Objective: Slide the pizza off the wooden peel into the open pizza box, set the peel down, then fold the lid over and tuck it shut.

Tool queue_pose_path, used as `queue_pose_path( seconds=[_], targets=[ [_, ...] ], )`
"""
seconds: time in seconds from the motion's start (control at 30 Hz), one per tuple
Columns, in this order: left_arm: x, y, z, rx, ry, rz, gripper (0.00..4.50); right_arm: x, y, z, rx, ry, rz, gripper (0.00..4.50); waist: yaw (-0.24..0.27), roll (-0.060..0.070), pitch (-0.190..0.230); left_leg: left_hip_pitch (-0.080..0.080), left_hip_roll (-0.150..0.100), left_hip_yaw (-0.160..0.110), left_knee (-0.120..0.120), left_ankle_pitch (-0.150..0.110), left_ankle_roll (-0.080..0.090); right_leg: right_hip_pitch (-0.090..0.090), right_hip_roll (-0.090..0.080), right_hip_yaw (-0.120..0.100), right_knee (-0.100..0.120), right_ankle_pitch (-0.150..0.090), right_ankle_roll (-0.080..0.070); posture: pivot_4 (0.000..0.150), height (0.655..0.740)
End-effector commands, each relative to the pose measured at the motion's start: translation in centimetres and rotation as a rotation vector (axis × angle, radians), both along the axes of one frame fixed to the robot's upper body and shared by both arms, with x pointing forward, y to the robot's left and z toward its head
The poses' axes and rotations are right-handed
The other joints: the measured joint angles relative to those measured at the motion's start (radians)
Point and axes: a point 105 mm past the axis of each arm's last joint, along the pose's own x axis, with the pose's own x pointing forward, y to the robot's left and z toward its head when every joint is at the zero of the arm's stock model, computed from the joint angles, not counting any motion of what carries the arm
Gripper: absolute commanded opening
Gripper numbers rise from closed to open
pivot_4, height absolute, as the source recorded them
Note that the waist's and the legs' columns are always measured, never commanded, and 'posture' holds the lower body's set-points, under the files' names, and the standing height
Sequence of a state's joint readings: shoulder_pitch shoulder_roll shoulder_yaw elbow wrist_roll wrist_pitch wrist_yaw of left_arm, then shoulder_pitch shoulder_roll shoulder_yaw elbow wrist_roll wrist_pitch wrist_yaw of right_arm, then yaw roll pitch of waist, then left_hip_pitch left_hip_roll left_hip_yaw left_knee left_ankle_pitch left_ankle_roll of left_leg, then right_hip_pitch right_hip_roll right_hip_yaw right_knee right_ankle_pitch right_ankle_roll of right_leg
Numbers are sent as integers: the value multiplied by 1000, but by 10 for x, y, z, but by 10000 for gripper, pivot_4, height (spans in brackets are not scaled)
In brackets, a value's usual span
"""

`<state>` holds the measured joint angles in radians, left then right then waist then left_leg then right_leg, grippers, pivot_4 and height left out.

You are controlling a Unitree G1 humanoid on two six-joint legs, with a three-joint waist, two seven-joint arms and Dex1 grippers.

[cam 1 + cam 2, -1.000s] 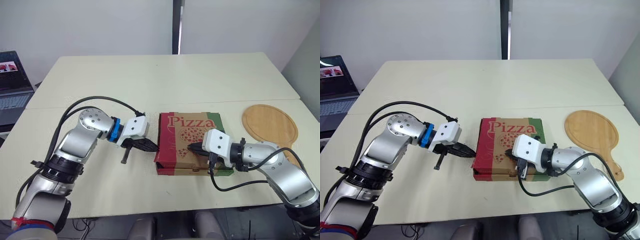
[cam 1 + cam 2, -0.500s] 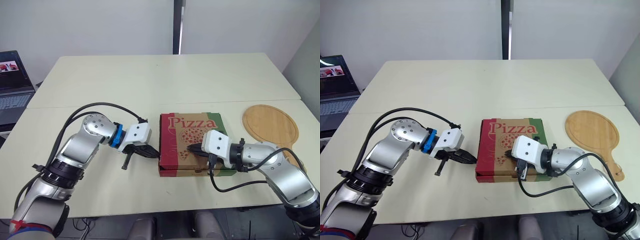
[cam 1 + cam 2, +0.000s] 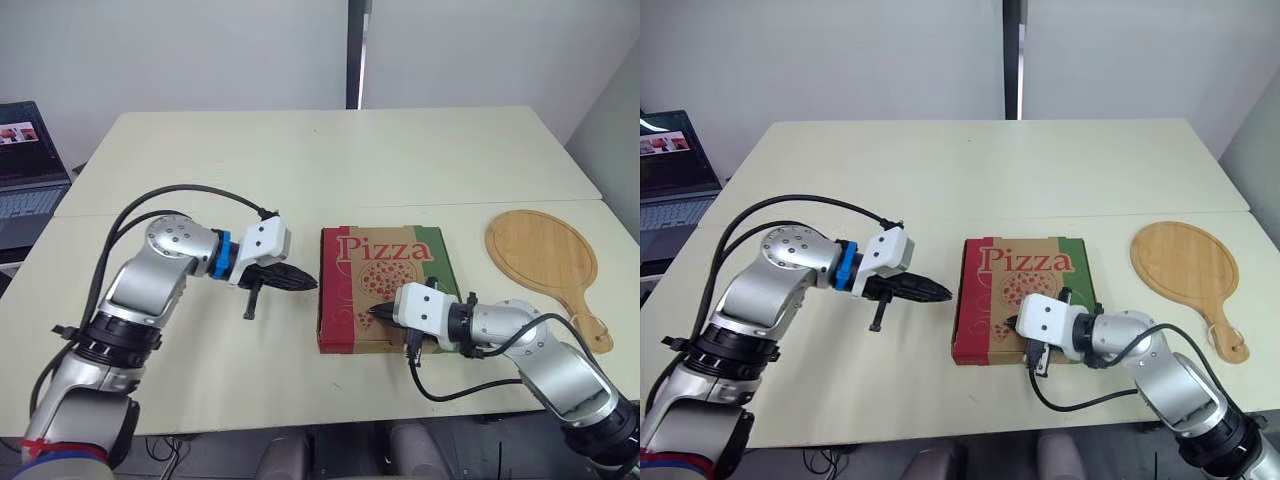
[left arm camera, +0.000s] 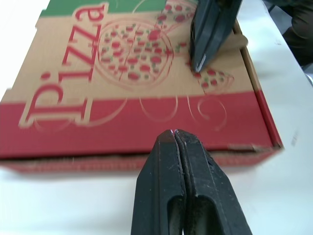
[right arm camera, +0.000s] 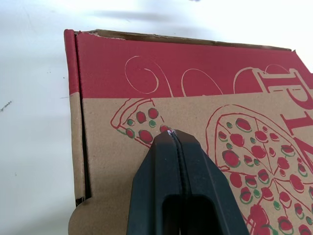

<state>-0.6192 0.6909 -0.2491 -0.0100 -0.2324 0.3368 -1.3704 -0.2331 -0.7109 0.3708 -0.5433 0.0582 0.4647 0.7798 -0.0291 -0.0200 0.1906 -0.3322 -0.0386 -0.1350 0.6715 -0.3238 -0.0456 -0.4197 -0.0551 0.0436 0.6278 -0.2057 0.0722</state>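
The right gripper (image 3: 375, 311) has its jaws pressed together, tip on the closed pizza box (image 3: 385, 262) near the lid's front edge. The left gripper (image 3: 308, 284), jaws also together, hovers just left of the box. The wooden peel (image 3: 541, 250) lies flat, apart on the box's right.

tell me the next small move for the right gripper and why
Probably press the right gripper down along the pizza box lid toward its front edge. The lid lies flat and the gripper, shut, rests on it near that edge, but a cardboard tab sticks out at the front corner, so the tuck may be unfinished.
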Motion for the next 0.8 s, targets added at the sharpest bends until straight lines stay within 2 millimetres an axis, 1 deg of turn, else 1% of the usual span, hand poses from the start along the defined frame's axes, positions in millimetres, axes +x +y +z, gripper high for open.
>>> queue_pose_path(
  seconds=[0.03, 0.17, 0.23, 0.3, 0.33, 0.43, 0.53, 0.63, 0.67, 0.73, 0.8],
  targets=[
    [0, -13, -8, 36, -60, -25, 0, 0, -7, -13, -23, 46, -29, 398, 0, 0, 0, 0, 0, 0, 0, 0, 0, 0, 0, 0, 0, 0, 0, 1500, 7341],
    [2, -16, -28, 86, -47, -18, 0, 1, -8, -9, -1, 31, -32, 398, 0, 0, 0, 0, 0, 0, 0, 0, 0, 0, 0, 0, 0, 0, 0, 1500, 7341],
    [1, -17, -32, 92, -51, -27, 0, 2, -8, -4, 23, 14, -39, 398, 0, 0, 0, 0, 0, 0, 0, 0, 0, 0, 0, 0, 0, 0, 0, 1500, 7341],
    [1, -19, -25, 46, -46, -15, 0, 4, -10, 7, 68, -12, -55, 398, 1, 0, 0, 0, 0, 0, 0, 0, 0, 0, 0, 0, 0, 0, 0, 1500, 7341],
    [2, -19, -19, 14, -49, -8, 0, 6, -11, 16, 102, -33, -74, 398, 2, 0, 0, 0, 0, 0, 0, 0, 0, 0, 0, 0, 0, 0, 0, 1500, 7341],
    [3, -14, 1, -103, -33, 48, 0, 9, -24, 38, 170, -81, -130, 398, 1, 0, 0, 0, 0, 0, 0, 0, 0, -1, 0, 0, 0, 0, 0, 1500, 7341],
    [5, 0, 11, -153, -29, 130, 0, 12, -42, 55, 206, -121, -205, 398, 1, 0, 0, 0, 0, 0, 0, 0, 0, -1, 0, 0, 0, 0, 0, 1500, 7341],
    [12, 18, 13, -170, -55, 244, 0, 16, -62, 66, 225, -160, -277, 398, -1, 0, 0, 0, 0, 0, -1, 0, 0, -1, 0, 0, 0, 0, 0, 1500, 7341],
    [17, 28, 12, -166, -86, 304, 0, 19, -72, 71, 231, -204, -317, 398, -1, 0, 0, 0, 0, 0, -1, 0, 0, -1, 0, 0, 0, 0, -1, 1500, 7341],
    [27, 49, 12, -201, -120, 451, 0, 22, -98, 71, 202, -263, -401, 398, 1, 0, 0, 0, 0, 0, -2, 0, 0, -1, 0, 0, 0, 0, -1, 1500, 7341],
    [30, 66, 9, -237, -134, 559, 0, 21, -120, 65, 171, -273, -459, 398, 1, 0, 0, 0, 0, 0, -2, 0, 0, -1, 0, 0, 0, 0, -1, 1500, 7341]
  ],
)
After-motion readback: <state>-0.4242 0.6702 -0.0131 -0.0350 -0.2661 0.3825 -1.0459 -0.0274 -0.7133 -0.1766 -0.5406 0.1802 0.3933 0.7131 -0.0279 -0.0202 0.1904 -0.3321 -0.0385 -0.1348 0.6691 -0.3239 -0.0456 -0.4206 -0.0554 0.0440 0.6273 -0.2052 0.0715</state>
